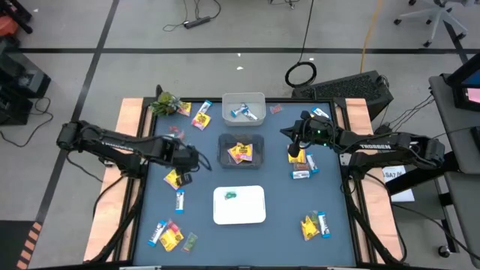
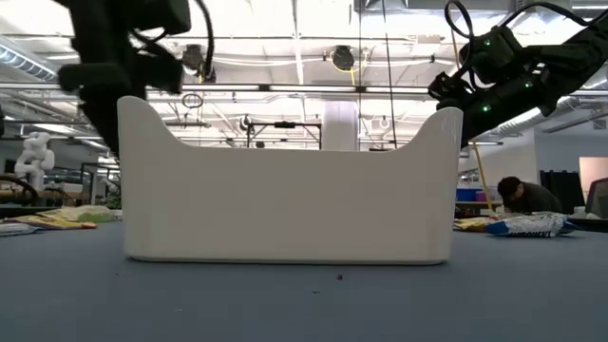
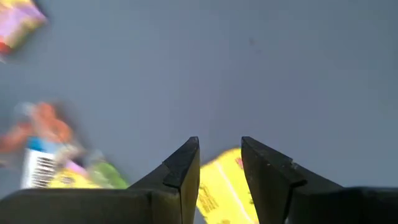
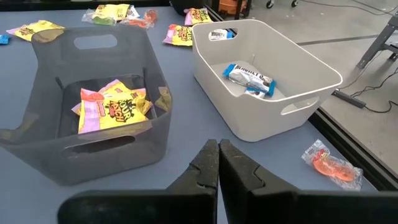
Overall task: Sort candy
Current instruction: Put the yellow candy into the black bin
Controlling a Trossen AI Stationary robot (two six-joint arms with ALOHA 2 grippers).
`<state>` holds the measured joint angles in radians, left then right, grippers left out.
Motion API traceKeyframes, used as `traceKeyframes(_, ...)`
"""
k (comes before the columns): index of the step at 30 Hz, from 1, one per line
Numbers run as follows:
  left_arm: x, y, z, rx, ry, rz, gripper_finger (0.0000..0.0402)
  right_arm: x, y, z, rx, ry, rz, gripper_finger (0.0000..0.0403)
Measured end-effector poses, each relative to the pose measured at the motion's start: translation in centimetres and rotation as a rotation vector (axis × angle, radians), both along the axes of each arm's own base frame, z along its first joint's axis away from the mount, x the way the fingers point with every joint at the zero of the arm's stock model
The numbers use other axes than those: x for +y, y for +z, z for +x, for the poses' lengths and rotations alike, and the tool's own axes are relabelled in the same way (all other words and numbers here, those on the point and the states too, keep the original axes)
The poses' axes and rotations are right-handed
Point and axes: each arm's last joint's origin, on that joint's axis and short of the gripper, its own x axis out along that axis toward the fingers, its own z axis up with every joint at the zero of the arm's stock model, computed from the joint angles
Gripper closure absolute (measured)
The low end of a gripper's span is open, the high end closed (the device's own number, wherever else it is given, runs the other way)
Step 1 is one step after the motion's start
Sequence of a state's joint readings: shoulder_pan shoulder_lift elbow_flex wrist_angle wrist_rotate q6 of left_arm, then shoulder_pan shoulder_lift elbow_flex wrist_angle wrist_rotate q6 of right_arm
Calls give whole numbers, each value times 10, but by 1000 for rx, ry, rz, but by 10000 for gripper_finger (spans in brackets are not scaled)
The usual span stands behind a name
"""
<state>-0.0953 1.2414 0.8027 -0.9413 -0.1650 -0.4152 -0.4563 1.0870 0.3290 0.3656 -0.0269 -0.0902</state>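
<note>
A big workshop with ceiling lights stretched behind the blue table (image 1: 247, 236), and the low view alone caught a person bent over at the far right. That same view was mostly blocked by the white bin (image 2: 290, 190), so it told little of the sorting.

From above, the layout was plain: a white tray (image 1: 239, 205) near the table's front, a grey bin (image 1: 241, 150) in the middle, a second white bin (image 1: 243, 108) behind it, and candy scattered around the table's edges. A green leafy object (image 1: 166, 103) lay at the back left corner.

The left hand (image 1: 196, 158) sat left of the grey bin, just above a yellow packet (image 1: 174, 178). Only the left wrist view showed the detail: the fingers stood a little apart with the yellow packet (image 3: 222, 190) showing between them, though whether they gripped it could not be told.

The right hand (image 1: 294, 133) hung right of the grey bin, fingers pressed together and empty, as its wrist view made clear. That view also looked into the bins, which the overhead shot only hinted at: yellow and pink packets (image 4: 112, 107) lay in the grey one, a blue-and-white bar (image 4: 249, 78) in the white one, and a red sweet (image 4: 333, 165) on the table beside it.
</note>
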Motion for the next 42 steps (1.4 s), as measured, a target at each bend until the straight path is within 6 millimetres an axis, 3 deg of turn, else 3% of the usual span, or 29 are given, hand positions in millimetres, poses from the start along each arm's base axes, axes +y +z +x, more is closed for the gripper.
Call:
traceKeyframes(6, -11, -21, -7, 9, -23, -58, 269, 0, 0, 0, -4, 0, -2, 403)
traceKeyframes(16, -19, -53, -19, 156, 46, -146, 160, 0, 0, 0, -7, -3, 5, 403)
traceKeyframes(21, -20, -64, -18, 217, 52, -140, 145, 0, 0, 0, -8, -3, 4, 403)
traceKeyframes(26, -20, -68, -16, 241, 44, -143, 190, 0, 0, 0, -8, -3, 4, 403)
traceKeyframes(32, -20, -68, -17, 257, -6, -135, 298, 0, 1, 0, -9, -3, 4, 403)
traceKeyframes(37, -20, -56, -9, 245, -22, -86, 378, 0, 1, 0, -14, -2, 1, 403)
traceKeyframes(42, -16, -33, 11, 146, -44, -51, 385, 0, 1, 0, -14, -3, 1, 403)
